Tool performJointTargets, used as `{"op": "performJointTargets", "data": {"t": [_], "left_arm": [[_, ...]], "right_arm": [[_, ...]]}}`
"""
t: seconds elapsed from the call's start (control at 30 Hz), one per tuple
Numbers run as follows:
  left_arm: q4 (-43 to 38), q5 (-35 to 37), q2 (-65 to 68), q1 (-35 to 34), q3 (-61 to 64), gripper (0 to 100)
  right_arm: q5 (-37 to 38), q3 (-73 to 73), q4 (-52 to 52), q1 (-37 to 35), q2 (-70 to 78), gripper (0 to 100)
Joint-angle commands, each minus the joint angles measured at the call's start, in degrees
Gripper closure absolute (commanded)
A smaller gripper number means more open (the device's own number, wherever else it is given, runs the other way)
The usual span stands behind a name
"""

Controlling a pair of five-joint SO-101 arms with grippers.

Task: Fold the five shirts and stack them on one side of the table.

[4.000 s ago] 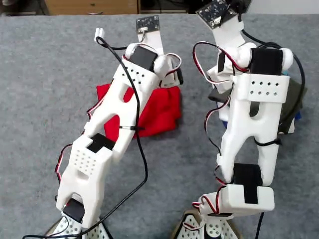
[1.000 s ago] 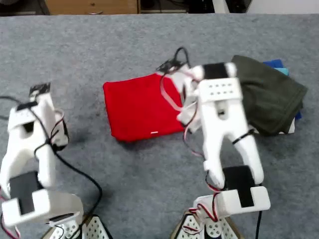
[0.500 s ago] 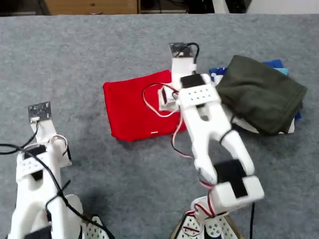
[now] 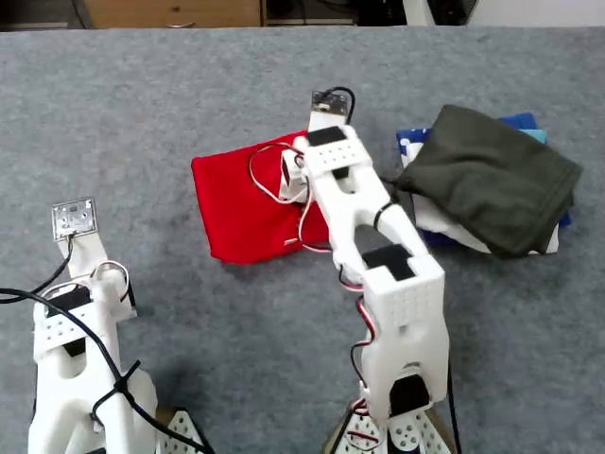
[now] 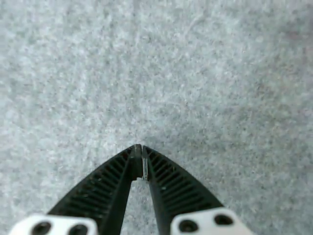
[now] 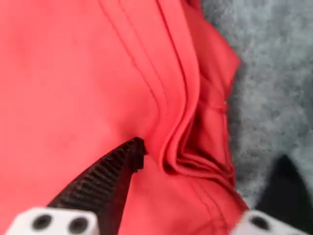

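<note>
A folded red shirt [image 4: 241, 203] lies mid-table on the grey carpet. My right arm [image 4: 345, 180] stretches over its right edge. In the right wrist view my right gripper [image 6: 210, 154] is open, one finger [image 6: 117, 171] resting on the red shirt [image 6: 73, 88] and the other off the bunched folded edge over carpet. A stack at the right holds a dark olive shirt [image 4: 492, 175] on top, with white [image 4: 444, 222] and blue [image 4: 525, 123] shirts beneath. My left gripper [image 5: 138, 152] is shut and empty over bare carpet, with its arm [image 4: 71, 312] at the near left.
Grey carpet [image 4: 142, 104] covers the table, with free room at the left and along the front. Wooden furniture [image 4: 170, 11] stands past the far edge. The two arm bases sit at the near edge.
My right arm swung left from beside the stack onto the red shirt's right edge. My left arm drew back toward the near left. The red shirt shifted slightly.
</note>
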Motion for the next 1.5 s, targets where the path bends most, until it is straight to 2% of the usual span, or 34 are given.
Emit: {"op": "performJointTargets", "data": {"t": [0.0,0.1,0.27,0.43,0.63,0.8,1.17,1.47], "left_arm": [[-0.6,-0.6,-1.2,-0.1,-0.3,98],[-0.6,-0.6,-1.2,-0.1,-0.3,98],[-0.6,-0.6,-1.2,-0.1,-0.3,98],[-0.5,-0.6,-1.2,-0.2,-0.3,98],[-0.4,-0.6,-1.3,-0.2,-0.3,98],[-0.3,-0.6,-1.4,-0.2,-0.3,98],[-0.3,-0.6,-1.4,-0.3,-0.3,98],[-0.3,-0.7,-1.4,-0.2,-0.3,98]], "right_arm": [[0.4,-6.7,6.0,-0.7,0.4,88.9],[4.1,-9.3,9.1,-0.7,0.4,99.6],[4.9,-13.2,13.5,1.8,0.1,99.5],[5.6,-25.5,21.0,8.3,0.1,99.5],[12.2,-45.5,32.1,15.3,0.4,99.5],[19.8,-53.6,33.1,25.6,0.1,99.5],[30.6,-54.2,33.1,47.3,0.3,99.5],[37.3,-45.1,33.1,52.8,-3.3,99.3]]}}
